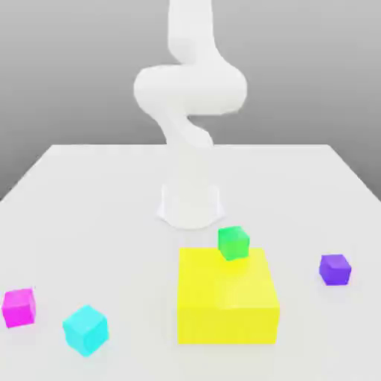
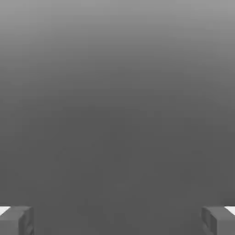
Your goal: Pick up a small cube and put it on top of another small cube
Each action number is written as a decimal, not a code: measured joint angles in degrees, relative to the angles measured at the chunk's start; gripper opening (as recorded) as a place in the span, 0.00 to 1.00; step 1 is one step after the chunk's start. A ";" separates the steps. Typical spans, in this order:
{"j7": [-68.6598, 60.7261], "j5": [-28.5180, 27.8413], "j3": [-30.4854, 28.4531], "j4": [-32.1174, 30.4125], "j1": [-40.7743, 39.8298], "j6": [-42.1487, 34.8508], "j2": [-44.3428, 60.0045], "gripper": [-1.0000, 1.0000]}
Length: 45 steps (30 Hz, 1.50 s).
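- Small cyan cube (image 1: 85,330): sits on the pale tabletop (image 1: 119,216), near its front on the exterior view's left, turned so that one corner edge faces the camera; it touches no other block.
- Small magenta cube (image 1: 19,307): on the tabletop just beside the cyan one, farther toward the exterior view's left and a little farther back.
- Large yellow block (image 1: 227,295): on the tabletop between the cyan cube and the purple cube, well apart from the magenta one; it is wide and flat-topped, far bigger than any of the cubes.
- Small green cube (image 1: 234,243): at the back edge of the yellow block in the exterior view, turned at an angle; whether it rests on that block or stands behind it, I cannot tell.
- Small purple cube (image 1: 335,269): on the tabletop toward the exterior view's right, apart from the yellow block.
- White Panda arm (image 1: 190,89): rises from its base (image 1: 190,207) behind the blocks, its upper part running out of the exterior view's top.
- Two-finger gripper (image 2: 117,220): open, the fingers spread wide apart in the hand view with nothing between them.
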 joint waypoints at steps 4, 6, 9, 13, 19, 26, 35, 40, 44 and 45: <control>1.69 0.07 -1.47 -2.26 -1.91 3.94 8.63 0.50; 2.47 0.16 -2.23 -3.35 -2.82 5.83 12.80 0.50; 3.59 0.34 -3.45 -4.98 -4.10 8.67 19.02 0.50; 4.90 0.84 -5.16 -7.15 -5.77 12.45 27.32 0.50; 6.28 2.42 -7.55 -10.41 -9.00 18.11 39.82 0.50; 5.99 5.98 -7.74 -12.76 -12.19 25.74 54.47 0.50; 4.10 8.60 -4.92 -11.40 -14.55 31.92 62.35 0.00; 5.57 6.66 -6.34 -12.35 -13.58 28.13 57.61 0.00; 6.88 4.07 -6.38 -14.74 -11.98 22.42 49.42 0.00; 6.62 3.85 -5.66 -15.67 -11.33 21.30 47.34 0.00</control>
